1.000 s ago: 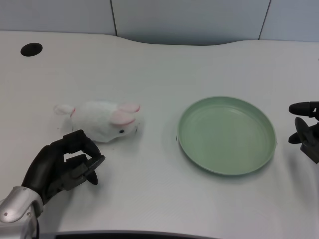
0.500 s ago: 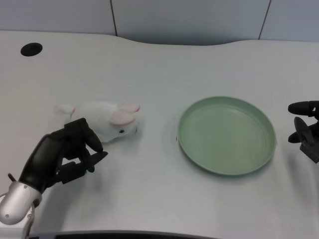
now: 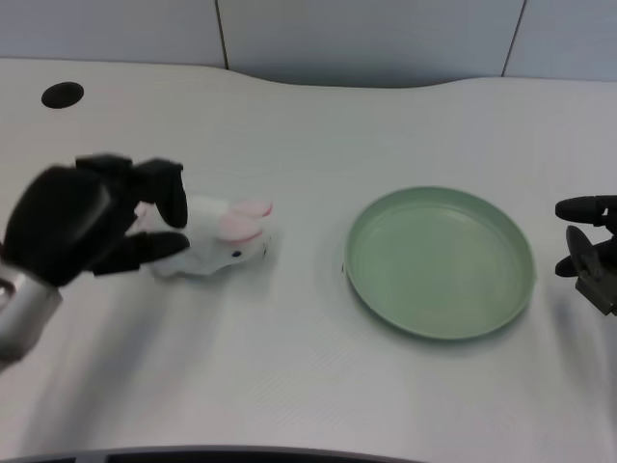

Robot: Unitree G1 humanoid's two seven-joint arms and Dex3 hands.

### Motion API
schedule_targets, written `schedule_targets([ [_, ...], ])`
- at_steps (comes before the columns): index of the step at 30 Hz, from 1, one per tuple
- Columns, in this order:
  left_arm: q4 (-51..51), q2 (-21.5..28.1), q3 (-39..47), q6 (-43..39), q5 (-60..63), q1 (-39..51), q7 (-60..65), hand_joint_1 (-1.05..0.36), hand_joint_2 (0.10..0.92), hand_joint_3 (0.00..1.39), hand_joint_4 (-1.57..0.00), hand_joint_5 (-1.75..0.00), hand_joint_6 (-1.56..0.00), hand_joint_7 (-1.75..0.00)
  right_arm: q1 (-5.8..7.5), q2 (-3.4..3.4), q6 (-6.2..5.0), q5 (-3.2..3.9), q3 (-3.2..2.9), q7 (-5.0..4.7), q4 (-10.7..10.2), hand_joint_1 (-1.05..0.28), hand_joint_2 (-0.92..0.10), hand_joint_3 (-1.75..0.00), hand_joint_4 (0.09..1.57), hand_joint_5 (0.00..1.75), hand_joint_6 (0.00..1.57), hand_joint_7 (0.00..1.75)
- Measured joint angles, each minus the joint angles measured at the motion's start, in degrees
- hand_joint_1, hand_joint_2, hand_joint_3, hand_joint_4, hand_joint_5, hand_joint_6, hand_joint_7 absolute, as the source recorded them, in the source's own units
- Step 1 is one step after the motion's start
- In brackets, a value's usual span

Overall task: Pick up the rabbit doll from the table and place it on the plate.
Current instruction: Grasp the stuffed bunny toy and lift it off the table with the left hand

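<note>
Left hand [image 3: 92,220], fingers spread apart, covers the rabbit doll's [image 3: 224,242] rear near the desk's [image 3: 289,367] left edge; green plate [image 3: 439,261] unmarked.

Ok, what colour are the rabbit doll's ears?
Pink, on the white rabbit doll; seen in the head view.

The rabbit [image 3: 224,244] lies on the table [image 3: 289,386], left of the plate [image 3: 439,260] and well apart from it. The left hand [image 3: 92,220] is over the rabbit's left end, covering that part. A hole [image 3: 62,95] sits in the table's far left corner.
</note>
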Motion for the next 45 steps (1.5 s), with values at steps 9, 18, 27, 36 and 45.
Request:
schedule_targets([
  [9, -0.06, 6.55, -9.93, 7.88, 4.4, -7.8, -13.42, -0.8, 0.919, 0.0, -0.21, -0.38, -0.33, -0.01, 0.06, 0.56, 0.85, 0.03, 0.39, -0.45, -0.75, -0.2, -0.92, -0.51, 0.4, 1.65, 0.42, 1.11],
  [18, -0.15, 6.96, -14.72, 12.82, 3.29, -12.36, -25.85, -0.94, 0.921, 0.12, 0.0, -0.01, -0.05, -0.01, 0.12, 0.8, 1.96, 0.09, 0.73, -0.57, -1.48, -0.2, -0.92, -0.51, 0.36, 1.65, 0.41, 1.11],
  [27, 5.4, 2.49, -18.93, 18.54, 1.47, -18.78, -33.98, -1.05, 0.921, 0.19, 0.0, 0.0, 0.0, 0.0, 0.55, 0.62, 1.24, 0.28, 0.41, -0.13, -1.47, -0.22, -0.92, -0.49, 0.44, 1.61, 0.43, 1.08],
  [36, 14.45, -2.92, -21.74, 21.8, 0.78, -24.07, -35.25, -1.05, 0.921, 0.16, 0.0, 0.0, 0.0, 0.0, 1.91, 0.6, 1.94, 0.49, 0.17, -0.04, -3.15, -0.21, -0.92, -0.5, 0.41, 1.58, 0.44, 1.09],
  [45, 28.06, -7.3, -26.18, 24.18, 0.55, -29.26, -34.28, -1.05, 0.908, 0.05, -0.01, 0.0, -0.03, -0.01, 3.7, 0.71, 3.85, 1.01, 0.18, 0.38, -7.63, -0.21, -0.92, -0.51, 0.39, 1.57, 0.44, 1.12],
])
